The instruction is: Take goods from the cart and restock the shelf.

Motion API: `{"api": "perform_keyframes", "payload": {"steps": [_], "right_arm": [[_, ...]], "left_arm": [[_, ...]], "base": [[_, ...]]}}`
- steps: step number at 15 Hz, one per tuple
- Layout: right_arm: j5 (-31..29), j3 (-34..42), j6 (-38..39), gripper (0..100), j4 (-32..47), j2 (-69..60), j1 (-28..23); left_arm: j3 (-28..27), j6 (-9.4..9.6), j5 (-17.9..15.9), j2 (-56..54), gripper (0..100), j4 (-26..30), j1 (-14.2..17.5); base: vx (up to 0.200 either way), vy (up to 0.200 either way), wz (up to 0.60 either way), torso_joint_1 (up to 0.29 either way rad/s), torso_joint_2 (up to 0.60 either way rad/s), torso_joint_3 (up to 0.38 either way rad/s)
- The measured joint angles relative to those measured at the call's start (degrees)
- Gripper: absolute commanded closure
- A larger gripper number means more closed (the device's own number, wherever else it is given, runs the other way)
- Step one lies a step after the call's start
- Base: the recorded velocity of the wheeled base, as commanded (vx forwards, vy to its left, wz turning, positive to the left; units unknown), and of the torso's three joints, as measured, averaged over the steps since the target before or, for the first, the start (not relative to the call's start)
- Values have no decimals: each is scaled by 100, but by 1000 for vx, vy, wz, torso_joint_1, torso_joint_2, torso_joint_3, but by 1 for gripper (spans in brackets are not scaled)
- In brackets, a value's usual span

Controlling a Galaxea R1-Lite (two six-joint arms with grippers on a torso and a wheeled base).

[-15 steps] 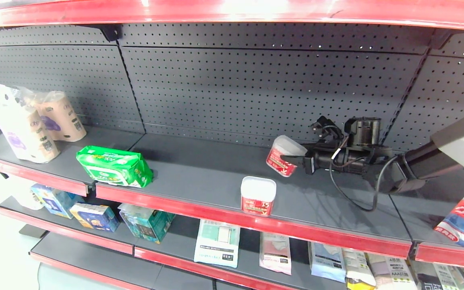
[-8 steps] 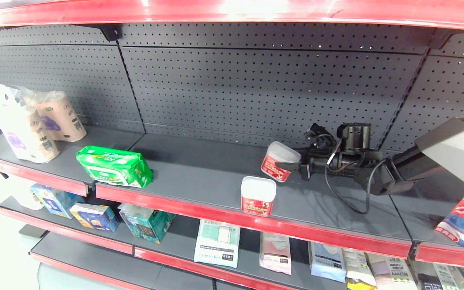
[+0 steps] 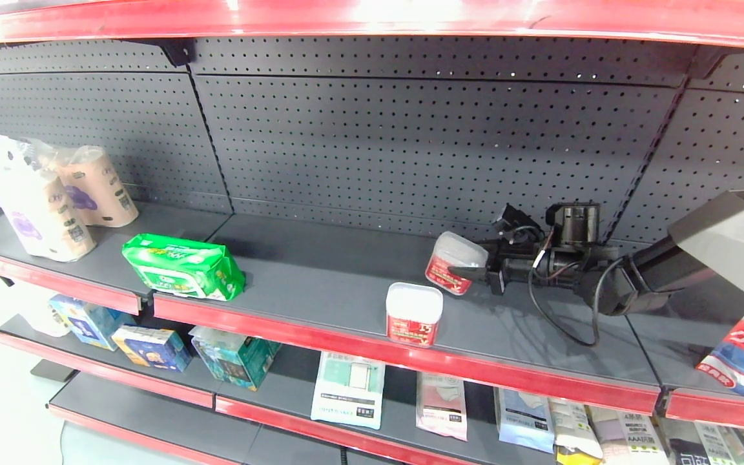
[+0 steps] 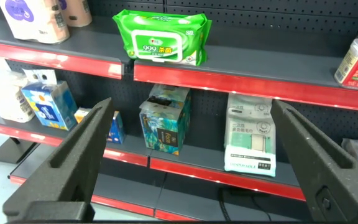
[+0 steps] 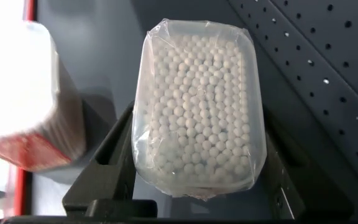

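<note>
Lowered: tub [image 3: 454,263] a touch nearer shelf [image 3: 320,278] | right hand [image 3: 470,271] clamped across its sides, at 2 o'clock of standing tub [image 3: 414,313] | left hand [image 4: 191,106] wide, empty | likely light, stiff, slick film; grip sides.

- Location type: retail shop, stocked aisle.
- Fixture: tiered shelf [image 3: 320,278] unit with red front strips [image 3: 346,345] and perforated back panel [image 3: 411,142].
- Stock: sealed retail goods, namely a green wipes pack [image 3: 181,266], paper roll packs [image 3: 42,200], and boxes [image 3: 152,345] and pouches [image 3: 349,391] on the lower tier.
</note>
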Motion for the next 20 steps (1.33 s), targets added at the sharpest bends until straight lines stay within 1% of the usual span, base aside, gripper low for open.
{"api": "perform_keyframes", "payload": {"steps": [4,11,17,20], "right_arm": [[-2,190,-197,100,13,7,-66],[50,236,-195,100,-9,88,-20],[71,226,-156,100,-5,168,119],[55,171,-27,100,24,188,179]], "left_arm": [[0,-1,0,0,0,0,0],[0,-1,0,0,0,0,0],[0,2,0,0,0,0,0],[0,0,0,0,0,0,0]], "base": [[0,0,0,0,0,0],[0,0,0,0,0,0],[0,0,0,0,0,0],[0,0,0,0,0,0]]}}
